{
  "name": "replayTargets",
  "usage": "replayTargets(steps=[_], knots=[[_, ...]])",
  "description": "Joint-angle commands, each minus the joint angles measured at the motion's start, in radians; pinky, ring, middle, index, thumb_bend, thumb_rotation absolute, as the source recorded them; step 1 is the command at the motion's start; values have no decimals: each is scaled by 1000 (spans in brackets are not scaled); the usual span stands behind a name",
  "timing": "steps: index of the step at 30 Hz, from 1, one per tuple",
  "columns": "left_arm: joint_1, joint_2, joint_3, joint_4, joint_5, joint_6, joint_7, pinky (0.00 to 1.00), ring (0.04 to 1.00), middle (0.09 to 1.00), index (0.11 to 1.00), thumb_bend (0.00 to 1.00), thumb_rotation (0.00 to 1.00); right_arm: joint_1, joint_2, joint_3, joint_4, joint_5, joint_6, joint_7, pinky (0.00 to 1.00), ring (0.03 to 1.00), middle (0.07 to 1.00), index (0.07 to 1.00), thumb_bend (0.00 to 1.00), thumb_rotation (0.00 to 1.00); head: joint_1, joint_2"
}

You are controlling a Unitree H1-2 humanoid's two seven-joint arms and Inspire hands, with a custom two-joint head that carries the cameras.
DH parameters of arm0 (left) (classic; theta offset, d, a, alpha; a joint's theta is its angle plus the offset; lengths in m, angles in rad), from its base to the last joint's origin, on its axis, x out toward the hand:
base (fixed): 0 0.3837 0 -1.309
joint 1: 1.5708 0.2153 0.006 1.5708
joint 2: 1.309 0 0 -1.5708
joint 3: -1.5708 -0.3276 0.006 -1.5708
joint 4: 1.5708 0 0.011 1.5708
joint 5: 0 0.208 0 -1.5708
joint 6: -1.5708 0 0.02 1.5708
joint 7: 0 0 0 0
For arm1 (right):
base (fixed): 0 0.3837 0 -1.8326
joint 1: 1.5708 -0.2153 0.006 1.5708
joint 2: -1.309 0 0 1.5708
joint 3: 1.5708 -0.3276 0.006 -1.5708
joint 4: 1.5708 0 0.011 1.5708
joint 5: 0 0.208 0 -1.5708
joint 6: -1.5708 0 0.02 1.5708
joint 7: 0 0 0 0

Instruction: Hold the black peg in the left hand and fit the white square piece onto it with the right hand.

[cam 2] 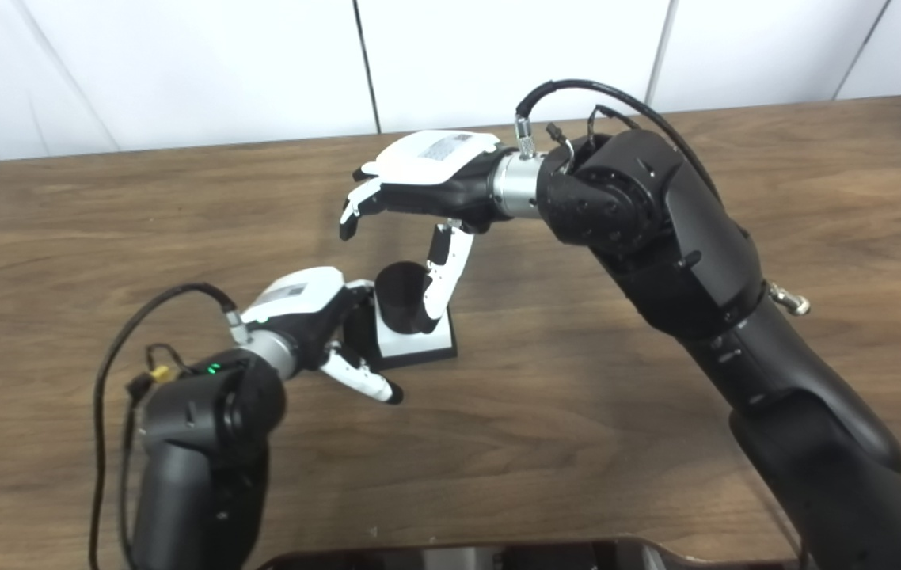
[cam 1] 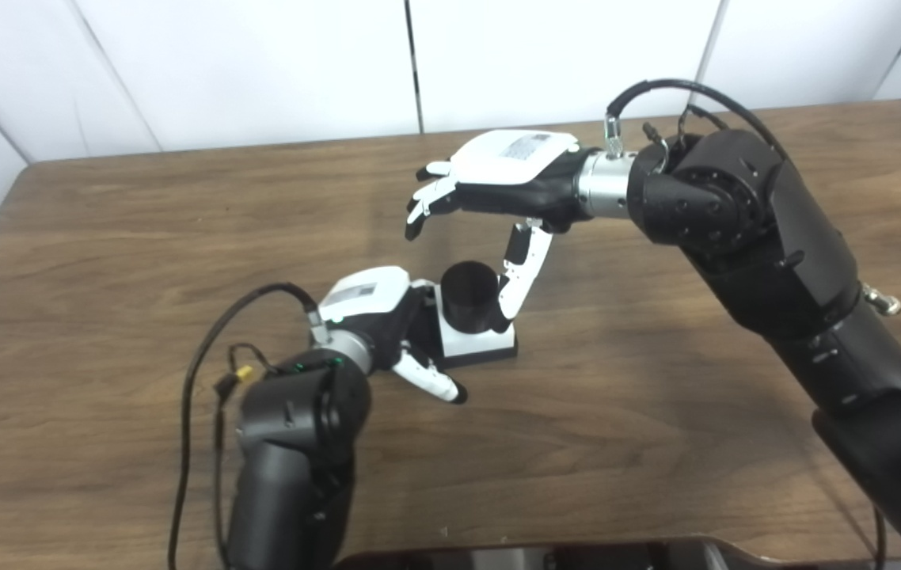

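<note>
On the brown bench (cam 1: 656, 443), the white square piece (cam 1: 476, 342) sits flat on a black base with the black peg (cam 1: 469, 296) standing up in its middle. Just left of it, the left hand (cam 1: 382, 317) touches its side, but I cannot tell if it grips. Above them, the right hand (cam 1: 498, 184) hangs wide and holds nothing, its thumb pointing down beside the peg.

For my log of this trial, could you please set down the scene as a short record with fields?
surface: wooden table
black peg: upright, already standing through the white square piece
white square piece: flat on a black base, around the peg's base
left hand: at the piece's left edge; grip hidden
right hand: raised above the peg, fingers apart, holding nothing, thumb hanging down beside the peg
</note>
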Motion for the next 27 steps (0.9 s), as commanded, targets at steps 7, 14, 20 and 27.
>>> replayTargets(steps=[7,14,20,27], knots=[[-20,105,69,-77,-45,3,-46,1000,999,971,987,1000,405,-57,-28,-52,1,46,5,-48,1000,990,912,834,1000,411,7,-5],[-44,110,104,-119,-67,55,-46,1000,991,959,977,1000,399,-59,-48,-62,4,62,50,-40,1000,990,929,872,1000,422,10,-11],[-31,73,158,-139,-44,42,10,972,986,964,999,1000,405,-50,-71,-59,7,68,54,-49,1000,993,941,882,1000,432,3,-21],[48,67,275,-138,-241,41,296,798,929,948,997,857,519,14,-126,-104,14,102,82,-74,969,996,954,928,1000,552,-22,-34]])
